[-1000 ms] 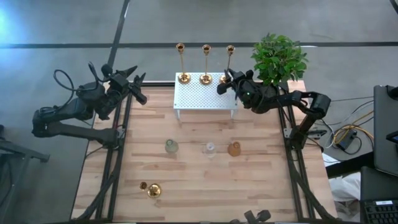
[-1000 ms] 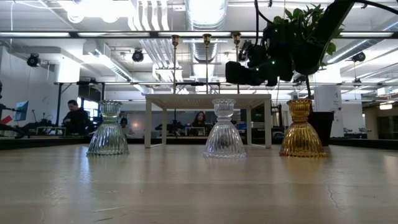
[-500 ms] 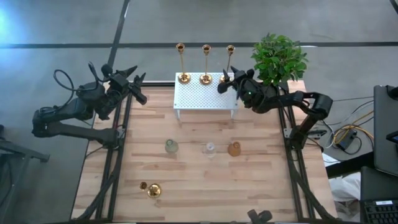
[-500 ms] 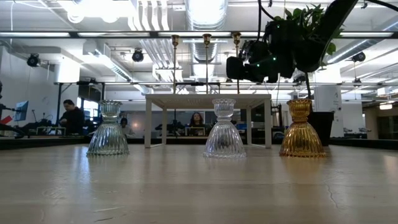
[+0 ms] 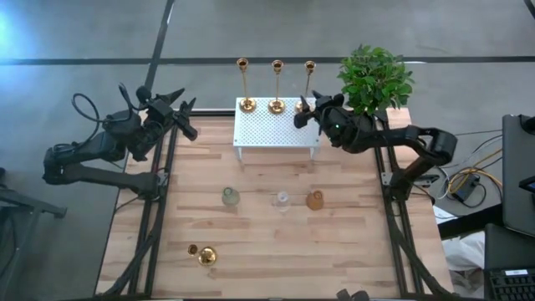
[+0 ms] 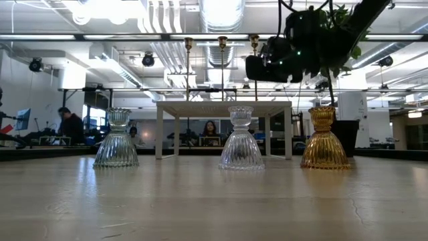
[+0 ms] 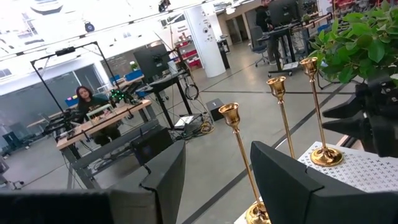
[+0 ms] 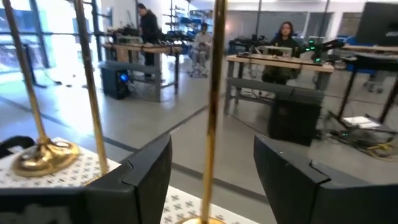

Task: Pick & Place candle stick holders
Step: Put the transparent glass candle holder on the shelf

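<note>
Three candlesticks (image 5: 277, 85) stand upright in a row on the white stand (image 5: 276, 130). The right claw (image 5: 303, 110) hovers open around the rightmost stem. A fourth candlestick (image 5: 203, 254) lies near the table's front-left corner, well apart from the stand. The left claw (image 5: 189, 117), open and empty, waits beside the stand.

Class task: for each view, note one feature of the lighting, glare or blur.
High view: blue glare in the upper left corner. Low view: bright ceiling lights blow out the top; the table shines. Left wrist view: washed-out ceiling; the near fingers are soft. Right wrist view: the candlestick between the fingers is blurred; window glare beside it.
</note>
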Available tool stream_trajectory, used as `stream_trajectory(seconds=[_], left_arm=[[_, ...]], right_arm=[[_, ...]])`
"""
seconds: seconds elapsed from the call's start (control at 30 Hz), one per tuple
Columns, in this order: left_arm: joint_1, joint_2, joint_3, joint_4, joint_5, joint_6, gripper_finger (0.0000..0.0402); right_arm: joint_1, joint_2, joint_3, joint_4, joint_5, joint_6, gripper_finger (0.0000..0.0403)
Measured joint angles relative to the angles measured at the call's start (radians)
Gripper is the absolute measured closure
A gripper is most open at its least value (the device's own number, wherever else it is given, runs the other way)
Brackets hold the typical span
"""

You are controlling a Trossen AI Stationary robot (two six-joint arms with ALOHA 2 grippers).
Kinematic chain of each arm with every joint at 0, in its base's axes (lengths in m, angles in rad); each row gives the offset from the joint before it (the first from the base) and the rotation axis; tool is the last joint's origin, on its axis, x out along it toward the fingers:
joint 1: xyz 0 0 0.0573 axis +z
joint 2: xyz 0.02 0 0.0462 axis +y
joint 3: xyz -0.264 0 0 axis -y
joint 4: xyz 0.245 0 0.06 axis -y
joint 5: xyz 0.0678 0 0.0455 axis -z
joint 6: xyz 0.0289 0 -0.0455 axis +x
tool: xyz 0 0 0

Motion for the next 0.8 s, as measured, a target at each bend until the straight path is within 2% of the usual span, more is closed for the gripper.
stream_trajectory(seconds=[0.17,0.47,0.8], left_arm=[[0.0,0.0,0.0,0.0,0.0,0.016,0.0214],[0.0,0.0,0.0,0.0,0.0,0.018,0.0214],[0.0,0.0,0.0,0.0,0.0,0.018,0.0214]], right_arm=[[0.026,-0.075,0.0,-0.107,0.005,0.003,0.0196],[0.074,-0.231,-0.001,-0.399,0.029,0.166,0.0197],[0.239,-0.389,-0.002,-0.578,0.03,0.254,0.0197]])
